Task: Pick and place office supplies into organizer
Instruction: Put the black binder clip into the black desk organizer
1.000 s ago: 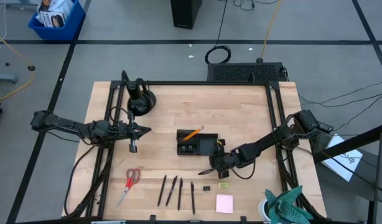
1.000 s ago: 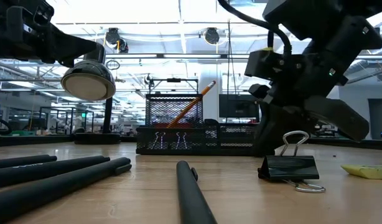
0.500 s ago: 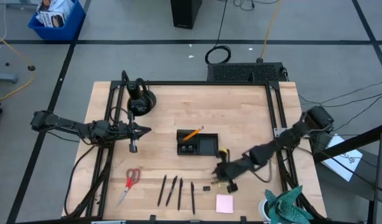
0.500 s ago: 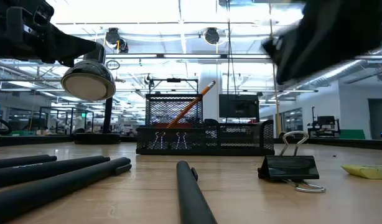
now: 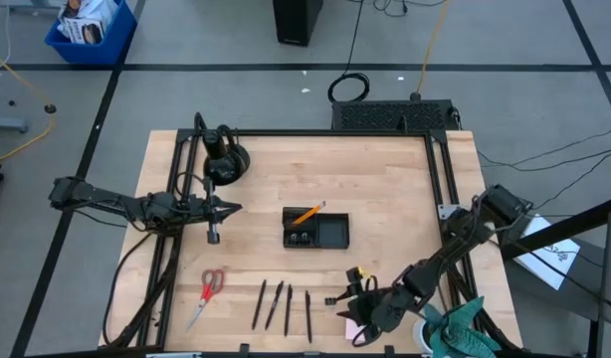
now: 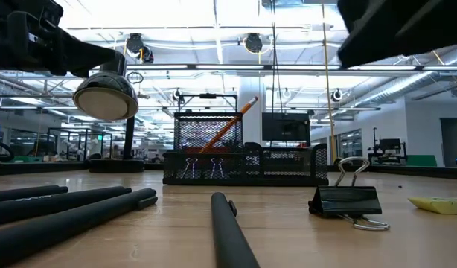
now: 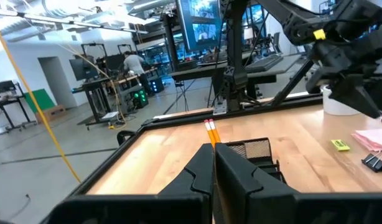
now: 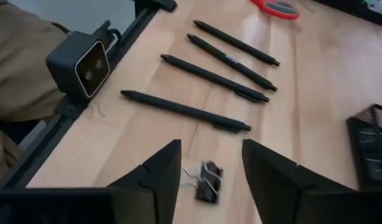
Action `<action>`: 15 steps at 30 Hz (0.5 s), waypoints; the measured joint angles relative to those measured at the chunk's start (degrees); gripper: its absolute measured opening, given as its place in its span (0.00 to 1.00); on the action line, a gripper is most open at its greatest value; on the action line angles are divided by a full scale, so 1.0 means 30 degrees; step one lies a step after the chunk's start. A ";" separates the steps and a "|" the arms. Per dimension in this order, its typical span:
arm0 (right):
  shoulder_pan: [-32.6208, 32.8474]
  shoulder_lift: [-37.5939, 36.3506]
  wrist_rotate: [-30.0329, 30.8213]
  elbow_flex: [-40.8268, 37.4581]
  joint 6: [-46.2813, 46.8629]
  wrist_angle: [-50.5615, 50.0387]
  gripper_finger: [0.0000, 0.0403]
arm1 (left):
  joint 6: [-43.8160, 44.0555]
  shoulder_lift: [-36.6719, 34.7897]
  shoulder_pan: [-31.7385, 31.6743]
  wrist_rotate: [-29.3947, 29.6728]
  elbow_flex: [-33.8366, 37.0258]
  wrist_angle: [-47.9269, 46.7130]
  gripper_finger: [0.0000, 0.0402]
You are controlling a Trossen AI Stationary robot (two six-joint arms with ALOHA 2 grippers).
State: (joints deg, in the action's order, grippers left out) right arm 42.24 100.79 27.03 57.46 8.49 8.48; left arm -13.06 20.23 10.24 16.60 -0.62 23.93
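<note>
The right pincer (image 8: 206, 168) hangs with its fingers apart over a small black binder clip (image 8: 207, 183) on the desk (image 5: 405, 199), beside the pens (image 8: 185, 110). It looks light, stiff and likely to skid; best gripped across its body. The left pincer (image 7: 213, 163) waits, fingers together.

A robotics lab or open workshop hall: the low view shows long ceiling light strips (image 6: 213, 67) and other workstations. Upper left of the left wrist view, a person (image 7: 134, 62) stands by benches with monitors (image 7: 202, 25). From above, cables (image 5: 350, 88) trail across a grey taped floor (image 5: 186, 89)
</note>
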 joint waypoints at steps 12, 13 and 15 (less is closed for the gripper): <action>-0.0120 0.3379 0.0050 0.0062 0.0028 0.3469 0.43 | 0.0458 0.0000 -0.0001 -0.0007 -0.0001 -0.0047 0.05; -0.0175 0.3536 0.0059 0.0062 0.0109 0.3448 0.42 | 0.0475 0.0000 0.0000 -0.0007 -0.0001 -0.0057 0.05; -0.0219 0.3661 0.0627 0.0062 0.0153 0.3407 0.42 | 0.0466 0.0000 -0.0001 -0.0007 -0.0001 -0.0113 0.05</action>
State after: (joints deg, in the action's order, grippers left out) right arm 41.58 111.77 28.91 57.65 8.95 18.71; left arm -11.67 20.23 10.24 16.58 -0.62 23.59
